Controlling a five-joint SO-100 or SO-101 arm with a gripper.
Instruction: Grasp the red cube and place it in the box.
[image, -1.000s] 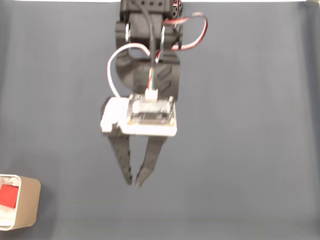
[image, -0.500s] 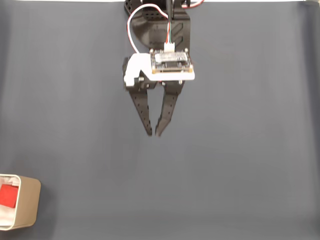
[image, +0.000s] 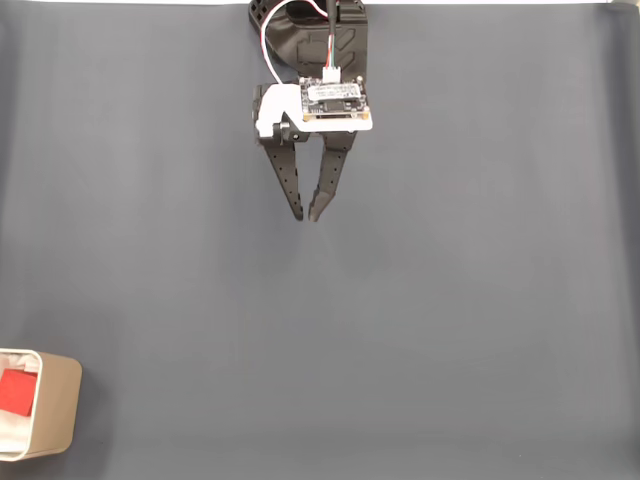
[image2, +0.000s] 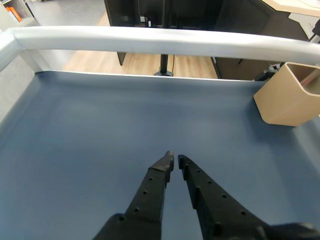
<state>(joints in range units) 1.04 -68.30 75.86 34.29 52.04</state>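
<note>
The red cube (image: 15, 391) lies inside the box (image: 58, 405) at the lower left corner of the fixed view. The box (image2: 287, 100) has tan walls and a white inside, and it stands at the right edge of the wrist view. My gripper (image: 306, 215) hangs over the blue mat near the top centre of the fixed view, far from the box. Its black fingers (image2: 160, 175) almost touch at the tips with nothing between them. In the wrist view my gripper (image2: 174, 159) points across bare mat.
A blue-grey mat (image: 450, 300) covers the table. A white rail (image2: 150, 39) runs along the mat's far edge in the wrist view, with a wooden floor and dark furniture behind it.
My arm has pulled back toward the top of the fixed view, away from the box, and the fingers have closed a little. The cube stays in the box.
</note>
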